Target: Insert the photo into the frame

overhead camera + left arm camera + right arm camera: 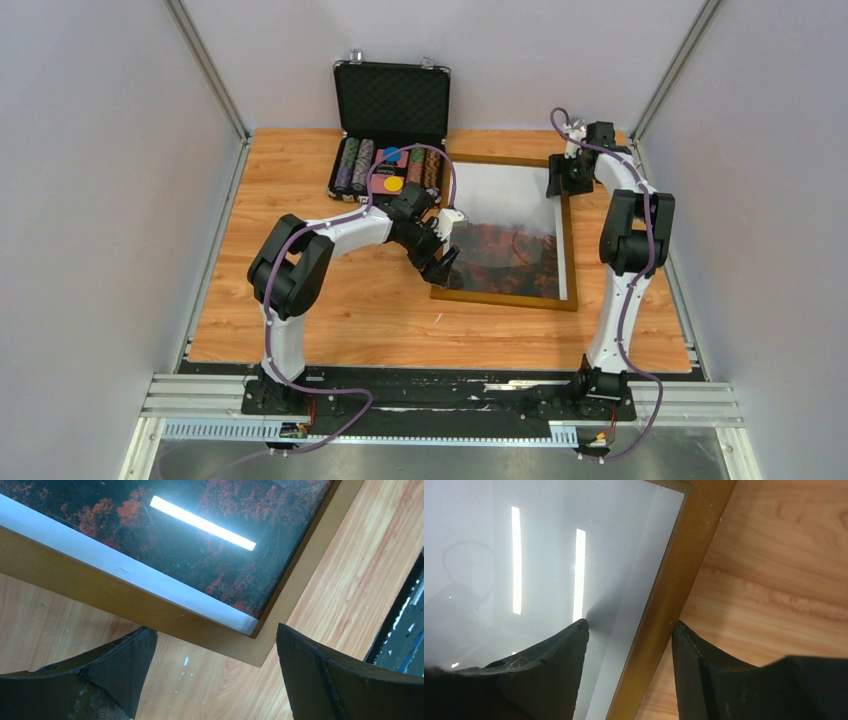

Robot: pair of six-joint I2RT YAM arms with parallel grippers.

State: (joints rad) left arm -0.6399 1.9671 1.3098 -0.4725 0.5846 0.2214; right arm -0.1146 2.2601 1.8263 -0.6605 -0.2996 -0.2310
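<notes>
1. An open black case (pixel 390 100) stands at the far side of the table (pixel 330 310) with its lid upright. Rows of poker chips (pixel 355 165) fill its tray, and a blue and a yellow disc lie on top.
2. The case sits just beside the far-left corner of the frame (pixel 505 298). The left arm and its purple cable (pixel 440 160) cross above the case's near-right part.
3. The frame lies flat, right of centre. The photo (pixel 510 235) is inside it under the pane, picture side up, with red trees at the near end and fog at the far end. A pale strip shows between print and rail.
4. The left gripper (pixel 214 630) is over the frame's near-left corner, fingers spread wide and grasping nothing.
5. The right gripper (pixel 629 624) straddles the far-right rail. Its fingers are parted, one over the pane and one outside, and they do not pinch the rail.
</notes>
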